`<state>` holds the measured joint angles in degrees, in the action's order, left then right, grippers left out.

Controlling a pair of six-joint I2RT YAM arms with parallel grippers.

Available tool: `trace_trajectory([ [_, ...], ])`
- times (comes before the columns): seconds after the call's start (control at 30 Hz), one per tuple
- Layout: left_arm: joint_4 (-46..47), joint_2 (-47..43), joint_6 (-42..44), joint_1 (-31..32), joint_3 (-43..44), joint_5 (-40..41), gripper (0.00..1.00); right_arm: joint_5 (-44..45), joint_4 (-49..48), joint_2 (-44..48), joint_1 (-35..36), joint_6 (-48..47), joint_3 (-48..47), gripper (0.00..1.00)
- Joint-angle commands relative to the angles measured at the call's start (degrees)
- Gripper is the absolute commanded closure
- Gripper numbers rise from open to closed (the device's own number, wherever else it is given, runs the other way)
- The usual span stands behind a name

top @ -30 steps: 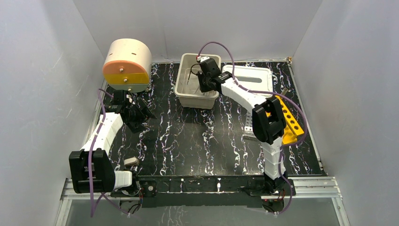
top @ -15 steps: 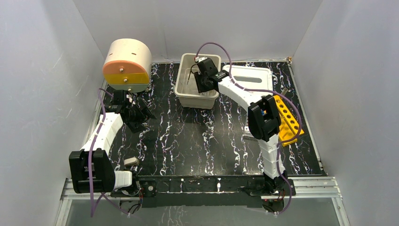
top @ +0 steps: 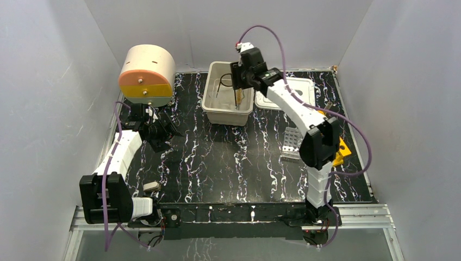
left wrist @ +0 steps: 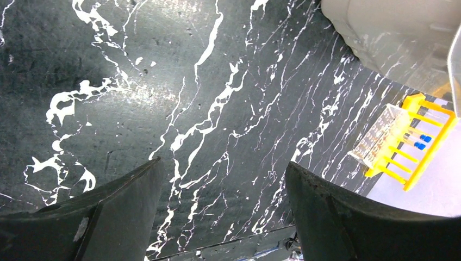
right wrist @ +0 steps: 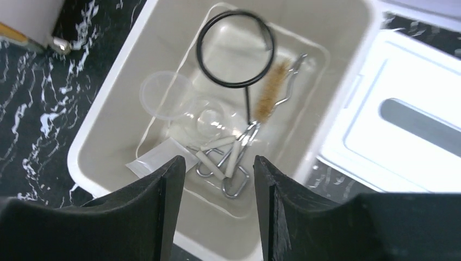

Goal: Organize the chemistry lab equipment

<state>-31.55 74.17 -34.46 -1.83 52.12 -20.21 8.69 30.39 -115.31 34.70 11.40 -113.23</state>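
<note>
Right tool (right wrist: 217, 163) hangs over the beige bin (right wrist: 108, 125) with its jaws spread and nothing between them, and straight below it in the wrist view lies the white triangle frame (right wrist: 223, 160), touching the clear packet (right wrist: 157, 157) on one side. Further up the bin floor sit a bristle brush (right wrist: 267, 100) and a black wire ring (right wrist: 235, 49) on its stem, with a clear round funnel (right wrist: 163, 95) beside them, so the small pieces are gathered in here. Just beside the bin rests its white lid (right wrist: 402, 114), off and flat on the desk (left wrist: 163, 81). Over on the other side, the left tool (left wrist: 223, 163) is also spread and empty, low above bare desk near the beige-and-orange drum (top: 147, 73). Well apart from the bin, the clear holed plastic rack (top: 291, 144) and the yellow tube rack (left wrist: 405, 138) are not yet sorted. My read: a drop-off into the bin is wrapping up; next the right arm needs to clear the rim and swing back toward those racks, coming down open and square on whichever it takes.
</note>
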Motion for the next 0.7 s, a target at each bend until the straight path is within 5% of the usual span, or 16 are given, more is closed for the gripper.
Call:
trace_trajectory([
  [0.0,0.22,-2.97,2.44,-0.46,2.24,-4.25,0.19,2.09,-2.70,9.53,-4.13,-0.81,1.74,0.42],
  [0.2,1.09,-3.95,3.55,-0.41,3.83,-6.20,0.15,5.34,-1.70,12.08,-11.93,2.43,7.27,0.40],
  [0.43,3.58,-3.86,1.92,-0.28,4.30,-7.09,0.02,3.42,2.52,3.60,-17.75,3.75,5.18,0.37],
  [0.67,4.16,-3.16,2.11,-0.28,5.23,-5.40,0.02,12.22,8.68,-4.55,-20.58,14.26,2.47,0.35],
])
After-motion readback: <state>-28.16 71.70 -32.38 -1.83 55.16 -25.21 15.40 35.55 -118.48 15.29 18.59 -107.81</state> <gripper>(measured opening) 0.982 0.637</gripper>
